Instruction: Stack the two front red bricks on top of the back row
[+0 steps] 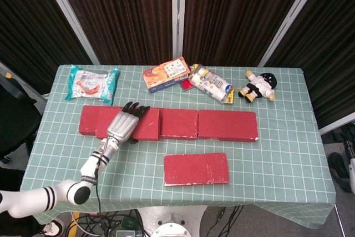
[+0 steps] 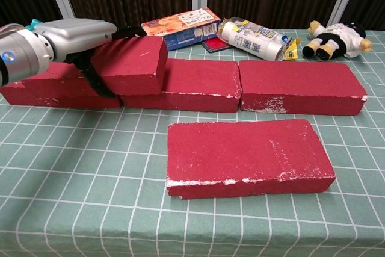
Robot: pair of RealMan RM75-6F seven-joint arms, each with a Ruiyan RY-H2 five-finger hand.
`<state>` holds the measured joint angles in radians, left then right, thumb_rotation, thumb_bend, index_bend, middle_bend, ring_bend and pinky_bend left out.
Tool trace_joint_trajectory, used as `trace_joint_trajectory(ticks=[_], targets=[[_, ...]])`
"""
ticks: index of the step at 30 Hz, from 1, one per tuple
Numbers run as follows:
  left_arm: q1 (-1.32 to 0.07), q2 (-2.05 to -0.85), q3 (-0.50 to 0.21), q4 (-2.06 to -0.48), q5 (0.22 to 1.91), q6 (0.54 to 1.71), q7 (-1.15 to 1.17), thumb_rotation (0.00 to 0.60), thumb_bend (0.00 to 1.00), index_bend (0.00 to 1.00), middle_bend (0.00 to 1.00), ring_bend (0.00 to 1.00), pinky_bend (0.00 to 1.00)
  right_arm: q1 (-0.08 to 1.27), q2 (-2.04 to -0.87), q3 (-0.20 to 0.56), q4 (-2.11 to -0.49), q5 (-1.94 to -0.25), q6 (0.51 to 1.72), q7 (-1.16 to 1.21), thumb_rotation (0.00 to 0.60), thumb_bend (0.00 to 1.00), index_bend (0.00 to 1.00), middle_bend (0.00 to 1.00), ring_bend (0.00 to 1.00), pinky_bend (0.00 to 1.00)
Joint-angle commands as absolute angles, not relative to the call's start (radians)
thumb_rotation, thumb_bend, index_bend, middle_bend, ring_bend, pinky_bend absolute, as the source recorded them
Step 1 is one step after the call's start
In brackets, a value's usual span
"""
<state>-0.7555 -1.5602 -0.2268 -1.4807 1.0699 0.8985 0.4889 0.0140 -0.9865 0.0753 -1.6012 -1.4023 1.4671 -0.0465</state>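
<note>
Fingers of the left hand point(image 1: 124, 124) wrap a red brick point(image 2: 129, 64), holding it above the left end of the back row point(image 2: 258, 85). Nearer, right of centre, the second front brick point(image 1: 196, 168) lies flat on the green checked table point(image 1: 277, 159).

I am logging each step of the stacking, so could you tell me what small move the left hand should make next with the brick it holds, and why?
Probably lower it straight down and then let go. The left hand grips the lifted red brick above the back row, over the seam between the left and middle bricks. The other front brick lies on the table, not yet stacked.
</note>
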Motion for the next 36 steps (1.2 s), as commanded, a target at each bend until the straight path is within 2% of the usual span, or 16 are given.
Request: trace_joint_trajectory(ticks=[1, 31, 36], targets=[[-0.777, -1.577, -0.230, -1.454, 1.050, 0.888, 0.499, 0.600, 0.16, 0.04, 0.27, 0.00, 0.00, 0.014, -0.985, 0.077, -1.603, -1.398, 1.466, -0.049, 0.600, 0.18, 0.00, 0.00, 0.00, 0.00], [-0.862, -1.571, -0.195, -1.371, 0.967, 0.849, 0.503, 0.600, 0.15, 0.04, 0.26, 0.00, 0.00, 0.022, -0.996, 0.082, -1.595, -1.372, 1.443, -0.054, 0.600, 0.18, 0.00, 0.00, 0.00, 0.00], [-0.867, -1.570, -0.190, -1.370, 0.961, 0.852, 0.497, 0.600, 0.14, 0.04, 0.22, 0.00, 0.00, 0.023, -0.997, 0.084, -1.595, -1.371, 1.443, -0.055, 0.600, 0.18, 0.00, 0.00, 0.00, 0.00]])
